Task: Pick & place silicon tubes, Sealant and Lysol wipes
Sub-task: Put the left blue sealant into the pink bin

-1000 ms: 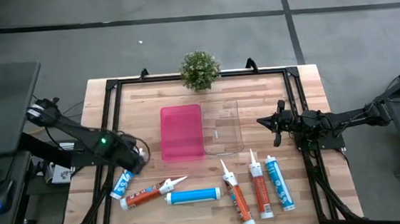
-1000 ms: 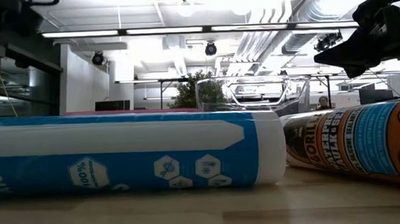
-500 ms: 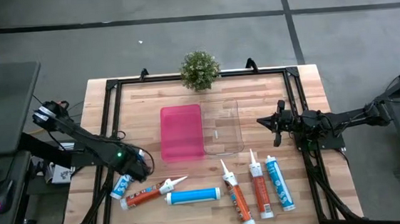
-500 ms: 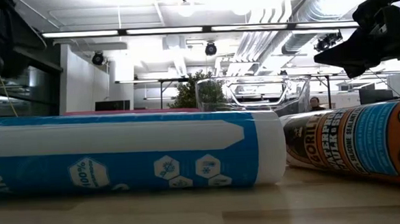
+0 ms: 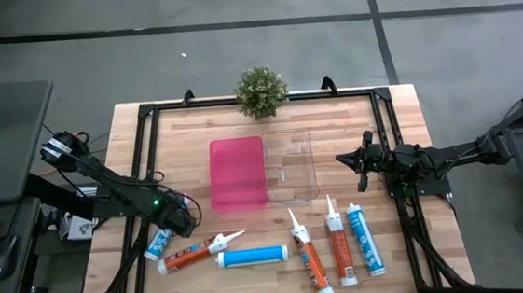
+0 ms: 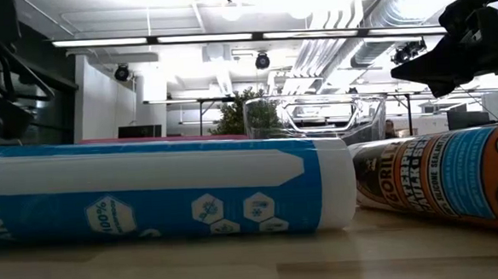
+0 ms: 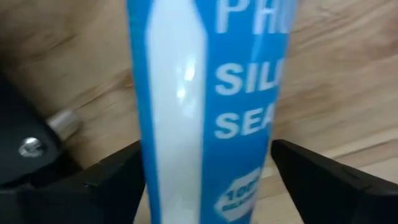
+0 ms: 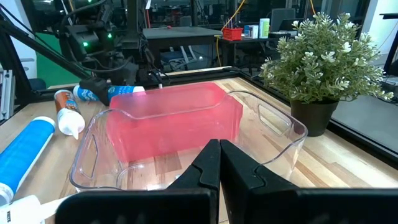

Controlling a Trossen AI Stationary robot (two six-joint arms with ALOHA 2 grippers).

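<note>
1. The left gripper (image 5: 176, 221) sits low over the wooden table (image 5: 399, 117) near its left front, at the middle of a blue-and-white silicone tube (image 5: 159, 241) that lies slanted beside the black frame rail. In the left wrist view that tube (image 7: 208, 106) fills the gap between the two dark fingers (image 7: 99, 183), which stand wide on either side of its glossy cylinder — not touching it.

2. The right gripper (image 5: 354, 161) hangs above the table's right side, pointed at the bins; its fingers (image 8: 239, 168) are pressed together with nothing between them.

3. Mid-table stand two rectangular bins side by side: a translucent pink bin (image 5: 236, 173) and, touching it on the right, a clear plastic bin (image 5: 290, 168) with rounded corners and moulded handle cut-outs. Both look empty.

4. Along the front edge lie more cartridges — an orange-labelled tube (image 5: 195, 252) with a white tapered nozzle, a smooth blue tube (image 5: 252, 257) just beside it, then two orange sealant tubes (image 5: 311, 260) (image 5: 341, 245) and a blue-and-white tube (image 5: 365, 241), these three roughly parallel with nozzles toward the bins.

5. A small leafy potted plant (image 5: 261, 91) in a dark pot stands at the back edge.

6. The low view shows the blue tube (image 6: 158, 191) lying lengthwise, its printed label matte, next to an orange Gorilla-branded cartridge (image 6: 456, 176).
</note>
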